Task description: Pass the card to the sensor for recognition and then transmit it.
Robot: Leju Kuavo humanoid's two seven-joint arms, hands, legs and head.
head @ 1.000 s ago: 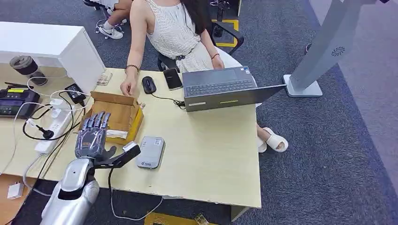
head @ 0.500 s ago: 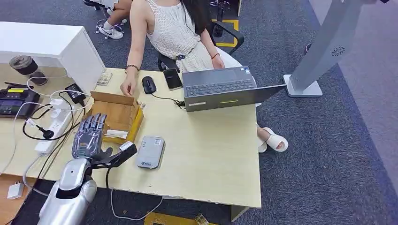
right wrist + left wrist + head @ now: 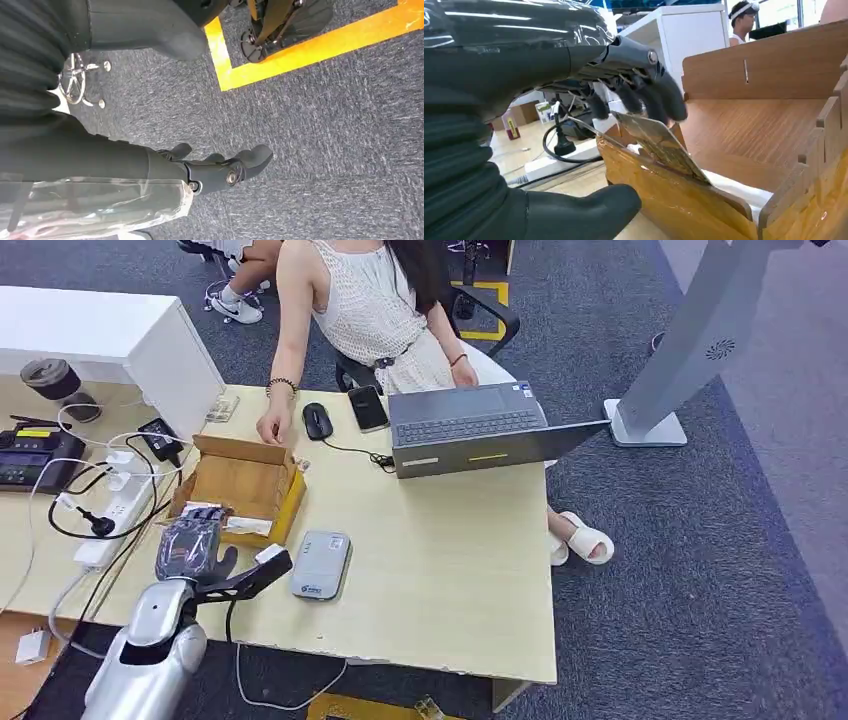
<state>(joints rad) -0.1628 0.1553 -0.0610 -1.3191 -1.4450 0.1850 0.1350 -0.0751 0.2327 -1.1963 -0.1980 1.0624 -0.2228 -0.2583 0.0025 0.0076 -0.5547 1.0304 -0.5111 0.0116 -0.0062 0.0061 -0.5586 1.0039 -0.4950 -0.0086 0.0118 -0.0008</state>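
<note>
Left wrist view: left hand (image 3: 624, 95) fingers curled down onto card (image 3: 659, 147) leaning on front wall of cardboard box (image 3: 769, 120), thumb apart below, so no firm hold visible; sensor (image 3: 320, 564) on table (image 3: 450, 580) just beside box; right hand (image 3: 210, 170) hangs over carpet, open, holding nothing.

A pale bench (image 3: 450, 570) with a smooth, matt wood-grain top. On it stands a brown box (image 3: 240, 485) of cardboard with a fine wood-grain look, its front edge wrapped in glossy yellow tape. The card (image 3: 659, 145) looks thin, with a slight sheen. The left hand (image 3: 190, 545) has dark, glossy plastic fingers and a matt ribbed cover; its arm (image 3: 150, 650) is polished silver metal. The floor (image 3: 700, 570) is rough grey carpet.
</note>
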